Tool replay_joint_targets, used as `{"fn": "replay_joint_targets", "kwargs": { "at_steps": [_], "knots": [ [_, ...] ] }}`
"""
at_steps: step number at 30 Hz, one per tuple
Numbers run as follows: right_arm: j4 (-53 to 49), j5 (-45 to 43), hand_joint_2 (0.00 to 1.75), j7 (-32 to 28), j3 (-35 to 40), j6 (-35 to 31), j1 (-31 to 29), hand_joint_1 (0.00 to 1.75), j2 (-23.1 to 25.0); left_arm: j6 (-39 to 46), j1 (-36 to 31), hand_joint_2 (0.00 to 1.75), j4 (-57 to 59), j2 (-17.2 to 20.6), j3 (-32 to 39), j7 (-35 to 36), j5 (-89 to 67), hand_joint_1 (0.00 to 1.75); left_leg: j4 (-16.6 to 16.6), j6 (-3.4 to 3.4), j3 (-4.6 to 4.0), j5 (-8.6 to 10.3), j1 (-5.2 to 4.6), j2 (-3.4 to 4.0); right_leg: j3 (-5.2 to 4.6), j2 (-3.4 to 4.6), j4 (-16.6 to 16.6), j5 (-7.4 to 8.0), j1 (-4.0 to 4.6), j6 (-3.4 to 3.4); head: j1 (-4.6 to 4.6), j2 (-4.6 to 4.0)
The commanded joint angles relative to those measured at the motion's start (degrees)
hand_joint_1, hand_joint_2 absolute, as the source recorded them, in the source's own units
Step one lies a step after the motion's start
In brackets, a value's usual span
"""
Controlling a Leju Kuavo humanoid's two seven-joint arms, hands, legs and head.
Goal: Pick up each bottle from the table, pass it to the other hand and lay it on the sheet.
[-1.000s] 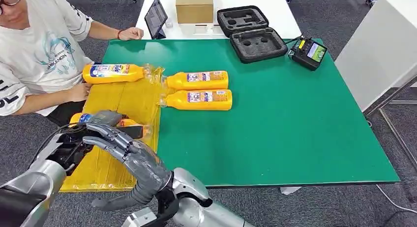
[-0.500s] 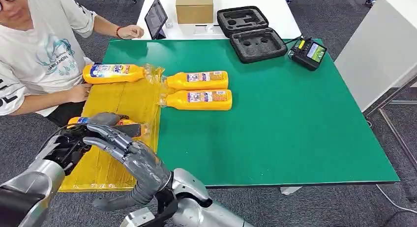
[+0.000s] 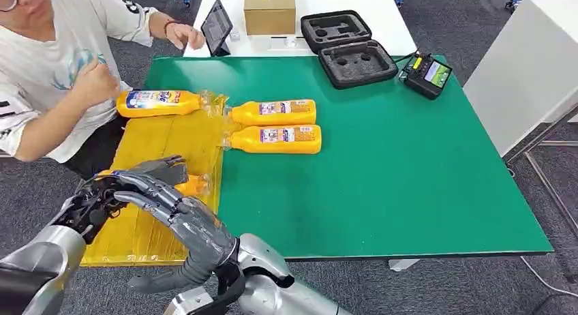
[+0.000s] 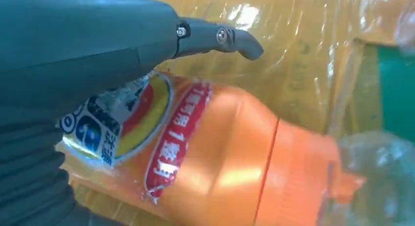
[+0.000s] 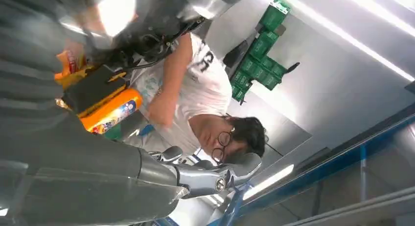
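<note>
Left hand (image 4: pixel 73 64) seemingly open and off bottle (image 4: pixel 205 162), label legible at wrist.

Orange bottles (image 3: pixel 273 112) (blue-and-red labels), yellow sheet (image 3: pixel 174 144), green table (image 3: pixel 382 165), black foam case (image 3: pixel 349 48)

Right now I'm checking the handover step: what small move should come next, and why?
Probably draw the left hand back and clear. The left hand is open and off the bottle on the yellow sheet, while the right hand is well clear of it, so the pass looks done and so does laying it down.
</note>
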Motion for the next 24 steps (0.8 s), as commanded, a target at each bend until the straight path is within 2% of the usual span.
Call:
{"fn": "replay_joint_targets", "kwargs": {
  "at_steps": [1, 5, 10, 13, 14, 16, 18, 24],
  "knots": [
    [2.78, 0.18, 1.75, 0.42, 0.37, 0.27, -1.43, 0.0, -1.04, -2.51, 4.69, 0.0, 3.07, -1.61, 5.18, -1.1, 3.61, 0.0, -0.12, -0.02, 0.26, -0.03, -0.04, 0.08, 0.21, 0.13, -0.09, -0.01, -0.05, -0.01, 0.0, 0.0],
    [2.94, 1.01, 1.75, 0.61, 0.6, 0.14, -0.95, 0.0, -1.44, 6.47, 6.48, 0.0, -0.16, -3.43, 12.04, -3.86, 9.88, 0.0, -0.18, -0.03, 0.39, -0.04, -0.04, 0.09, 0.34, 0.15, -0.15, -0.01, -0.05, -0.02, -0.02, 0.0],
    [4.58, 1.65, 1.75, 0.66, 1.28, -0.62, -1.4, 0.0, -0.83, 10.61, 7.9, 0.0, -3.24, -4.56, 22.22, -6.17, 21.13, 0.0, -0.16, -0.05, 0.44, -0.07, 0.01, 0.01, 0.41, 0.1, -0.16, -0.05, 0.0, -0.03, 0.0, 0.0],
    [5.81, 1.22, 1.75, 1.11, 2.31, -1.5, -2.25, 0.0, -0.58, 26.65, 8.76, 0.0, -8.0, -6.44, 28.67, -14.58, 26.96, 0.0, -0.07, -0.03, 0.3, -0.05, 0.02, 0.02, 0.27, 0.09, -0.09, -0.03, 0.01, -0.02, 0.02, 0.0],
    [6.17, 1.08, 1.75, 1.14, 2.47, -1.59, -2.42, 0.0, -0.44, 30.53, 9.69, 0.0, -12.03, -7.04, 30.04, -14.63, 28.56, 0.0, -0.07, -0.04, 0.32, -0.08, 0.04, 0.02, 0.29, 0.1, -0.09, -0.05, 0.03, -0.04, 0.0, 0.0],
    [6.28, 1.04, 1.75, 1.13, 2.53, -1.66, -2.44, 0.0, -0.35, 30.49, 9.77, 0.0, -12.07, -6.9, 29.97, -14.63, 28.72, 0.0, 0.01, -0.03, 0.07, -0.03, 0.06, 0.03, 0.02, 0.08, -0.04, 0.0, 0.06, -0.03, 0.0, 0.0],
    [7.0, 0.37, 1.75, 1.04, 3.17, -2.25, -2.94, 0.0, -0.37, 38.73, 12.83, 0.0, -20.81, -7.19, 28.75, -14.63, 32.62, 0.0, 0.0, -0.05, 0.02, -0.05, 0.05, 0.04, -0.05, 0.1, -0.03, -0.02, 0.06, -0.05, 0.0, 0.0],
    [7.37, -0.56, 1.75, 0.5, 3.3, -3.28, -2.69, 0.0, -0.77, 51.65, 19.02, 0.0, -35.38, -6.34, 24.0, -14.63, 35.76, 0.0, 0.0, -0.05, -0.07, -0.08, 0.05, 0.06, -0.11, 0.14, -0.03, -0.05, 0.07, -0.04, 0.02, 0.0]
  ]
}}
